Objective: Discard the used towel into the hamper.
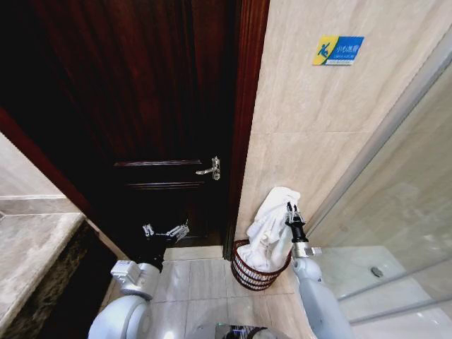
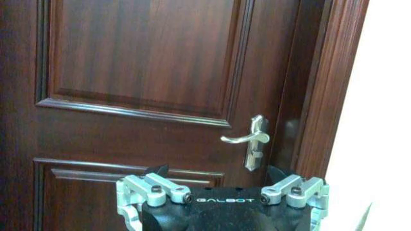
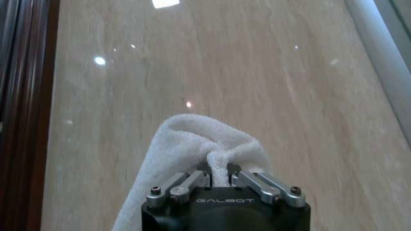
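1. The right gripper (image 1: pixel 289 210) is raised in front of the beige tiled wall (image 1: pixel 318 120), its fingers (image 3: pixel 192 182) drawn in tight on a pinched fold of the white towel (image 1: pixel 272 226).
2. In the right wrist view the towel (image 3: pixel 192 139) bunches up just past the fingertips of the right gripper (image 3: pixel 218 179) and spills down one side of it, with the glossy wall tile (image 3: pixel 257 57) right behind.
3. From the gripper the towel hangs downward, and its lower end lies inside the hamper (image 1: pixel 248 274), which stands on the floor directly below the gripper, against the wall and just beside the dark door frame (image 1: pixel 247 106).
4. The hamper is a round reddish-brown basket of open slats; the towel rises well above its rim.
5. A glass shower partition (image 1: pixel 395 198) stands off to the gripper's right.
6. The left gripper (image 1: pixel 167 232) is held low, apart from the hamper, facing the dark wooden door (image 1: pixel 141 106); its fingers (image 2: pixel 157 169) stand spread wide with nothing between them.
7. Beyond the left gripper (image 2: pixel 218 172), the silver lever handle (image 2: pixel 250 139) of the door (image 2: pixel 141 72) sits slightly above and ahead.
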